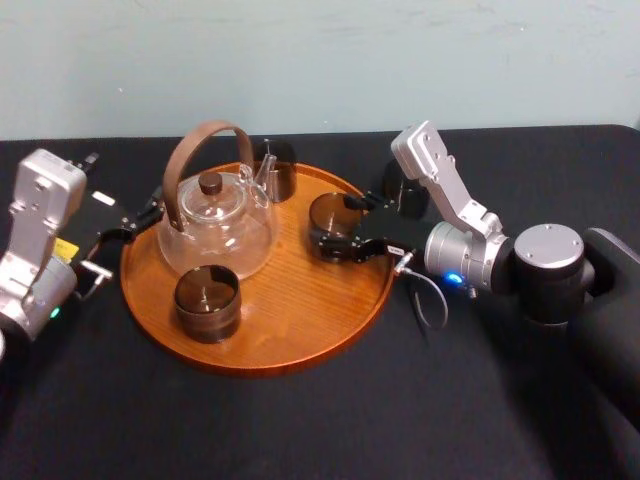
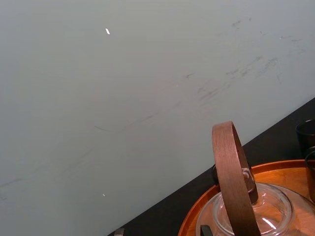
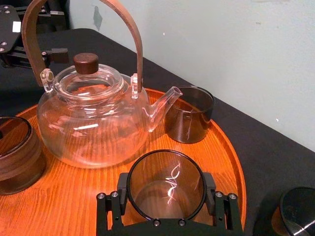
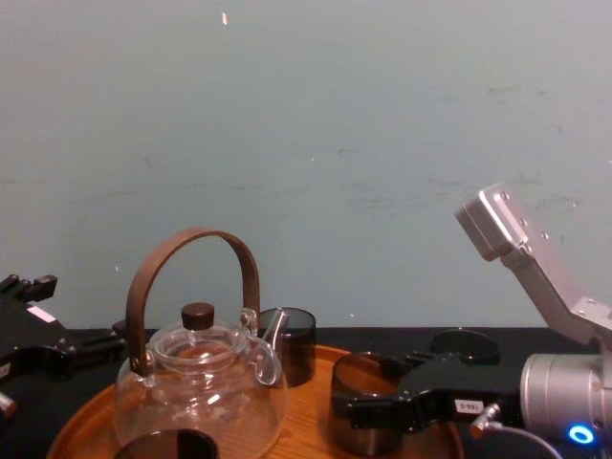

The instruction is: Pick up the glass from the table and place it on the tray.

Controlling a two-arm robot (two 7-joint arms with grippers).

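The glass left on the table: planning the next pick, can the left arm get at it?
Probably not: left pincer is across the tray; teapot and right pincer gripping another glass block it.

The tray [image 1: 300, 310] sits on the table [image 1: 300, 430], with the teapot [image 1: 215, 225] on its left half. The front glass [image 1: 207, 303] stands before the teapot and the back glass [image 1: 277, 165] behind it, at the far rim. At the tray's right side, the right gripper [image 1: 337, 229] clasps the gripped glass [image 1: 328, 215]. The spare glass [image 3: 297, 209] stands on the table, right of the tray. The left gripper [image 1: 130, 225] is at the tray's left edge.
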